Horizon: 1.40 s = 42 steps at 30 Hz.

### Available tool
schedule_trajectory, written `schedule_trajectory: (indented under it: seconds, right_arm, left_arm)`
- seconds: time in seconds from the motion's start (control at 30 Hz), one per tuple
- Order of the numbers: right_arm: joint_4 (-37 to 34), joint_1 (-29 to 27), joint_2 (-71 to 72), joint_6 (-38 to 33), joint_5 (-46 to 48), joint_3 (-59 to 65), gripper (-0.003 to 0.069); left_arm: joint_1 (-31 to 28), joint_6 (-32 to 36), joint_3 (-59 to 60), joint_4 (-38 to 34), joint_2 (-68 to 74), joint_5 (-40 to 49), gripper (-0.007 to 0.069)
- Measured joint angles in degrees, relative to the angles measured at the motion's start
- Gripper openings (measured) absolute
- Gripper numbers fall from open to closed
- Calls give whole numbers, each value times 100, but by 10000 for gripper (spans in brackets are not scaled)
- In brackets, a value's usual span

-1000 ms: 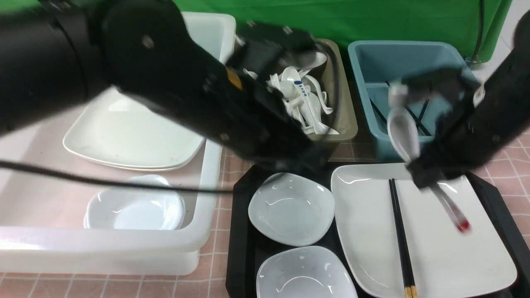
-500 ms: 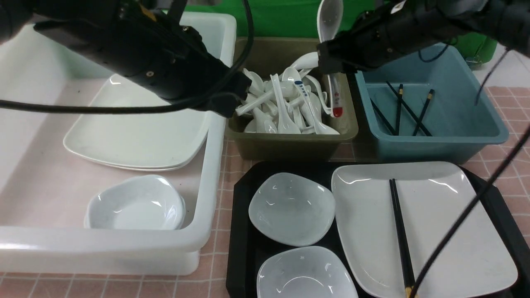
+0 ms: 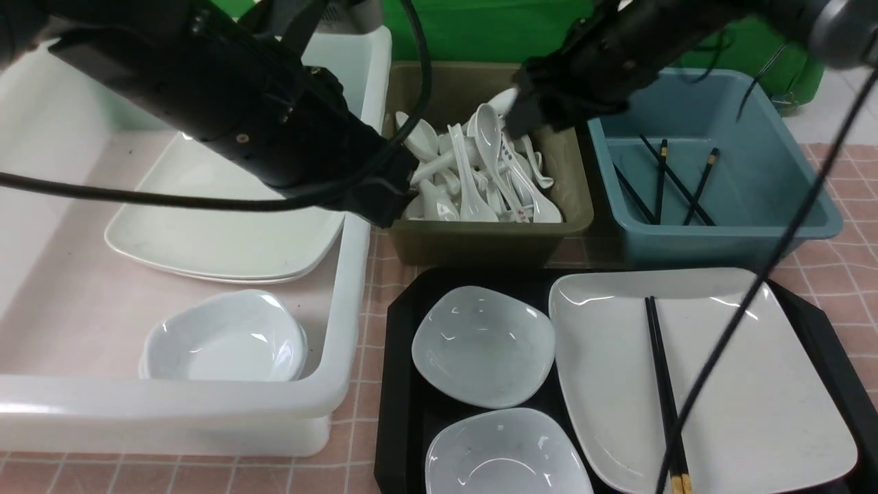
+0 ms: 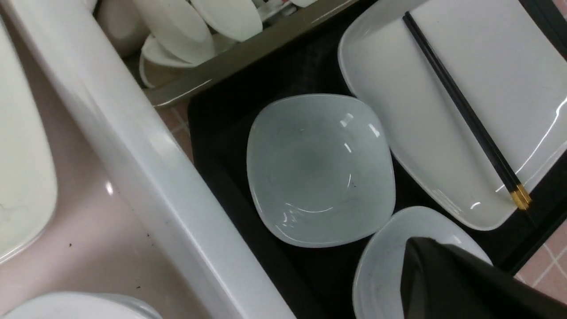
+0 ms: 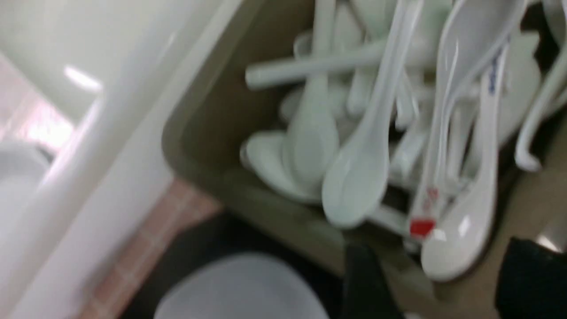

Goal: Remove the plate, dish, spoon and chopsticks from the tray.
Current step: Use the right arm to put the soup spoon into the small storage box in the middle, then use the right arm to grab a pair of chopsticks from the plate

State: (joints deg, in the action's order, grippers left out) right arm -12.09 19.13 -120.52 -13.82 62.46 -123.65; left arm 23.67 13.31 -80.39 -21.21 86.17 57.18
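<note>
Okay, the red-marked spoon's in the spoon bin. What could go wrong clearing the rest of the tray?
The chopsticks lie loose on the plate; lifting the plate first could roll them off. A black cable crosses in front of that plate and might snag them. The far dish and near dish sit close together, so gripping one may shove the other.

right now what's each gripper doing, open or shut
left gripper: shut, nothing seen in it
right gripper: open, empty; spoon lies in the olive bin

Bulky black arms [image 3: 240,116], trailing black cables [image 3: 206,201]
</note>
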Motion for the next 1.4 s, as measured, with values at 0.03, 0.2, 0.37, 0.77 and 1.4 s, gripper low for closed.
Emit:
schedule_trajectory:
  seconds: [0.03, 0.2, 0.37, 0.77, 1.4]
  right_arm:
    - [88, -2, 88, 25, 122, 11, 344]
    - [569, -172, 1539, 367, 237, 1129, 41]
    - [625, -177, 2605, 634, 219, 2786, 104]
    - [675, 18, 2575, 1225, -1959, 6349, 497]
    - [665, 18, 1657, 1135, -2229, 6354, 167]
  left_arm:
    - [14, 7, 0, 20, 0, -3, -3]
    - [830, -16, 21, 250, -36, 150, -3]
    - [1431, -141, 93, 345, -36, 146, -3]
    - [2061, -350, 1087, 621, -37, -791, -3]
    - [2061, -432, 1219, 643, -37, -807, -3]
